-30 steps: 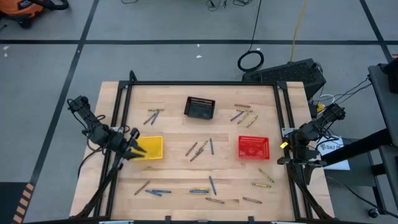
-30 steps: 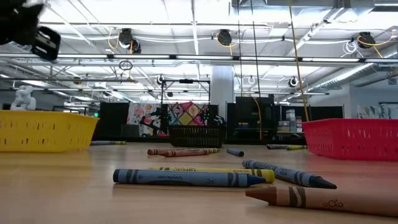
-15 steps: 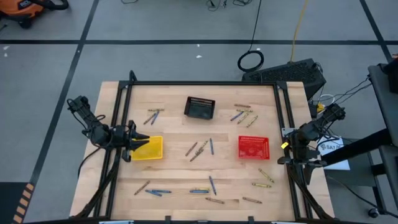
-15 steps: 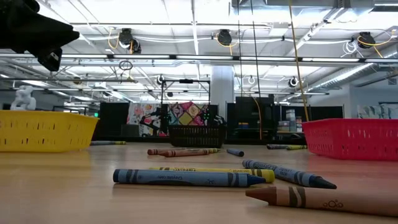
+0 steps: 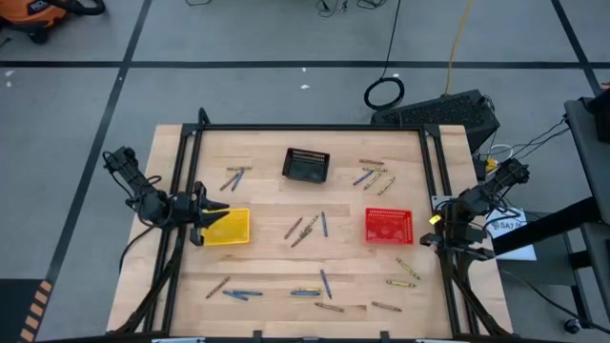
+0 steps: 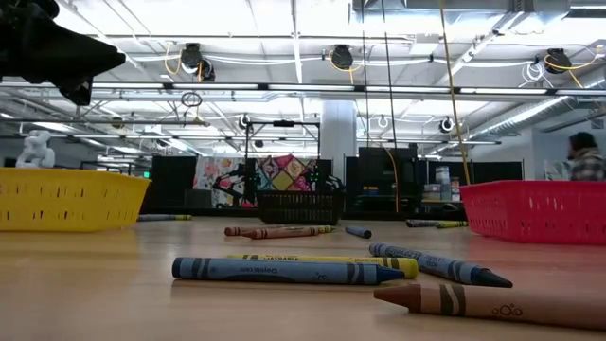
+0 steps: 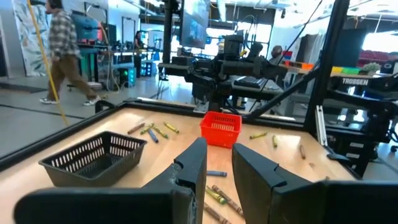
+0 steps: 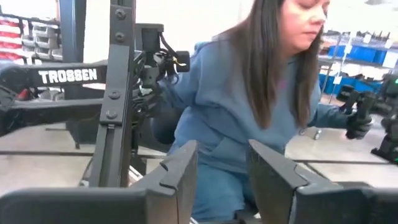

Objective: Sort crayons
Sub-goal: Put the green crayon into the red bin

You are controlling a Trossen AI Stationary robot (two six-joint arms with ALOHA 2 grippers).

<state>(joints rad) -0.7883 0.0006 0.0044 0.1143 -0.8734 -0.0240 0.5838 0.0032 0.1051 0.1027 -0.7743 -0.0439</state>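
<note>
Wooden table [image 5: 276, 272] carries scattered crayons [image 5: 307, 229] right of the yellow basket [image 5: 232, 226]; left gripper [image 5: 213, 218] and right gripper [image 5: 426, 235], fingers open and empty, are held well above the table top.

Low view: the yellow basket [image 6: 66, 199] and red basket [image 6: 540, 210] are cut by the picture's side edges, as is the nearest brown crayon [image 6: 492, 305]. High view: the crayons [image 5: 307, 229] are too small for their labels to be read. Right wrist view: a person [image 8: 249, 106] is cropped by the upper edge, and the table is possibly hidden behind the gripper body.
</note>
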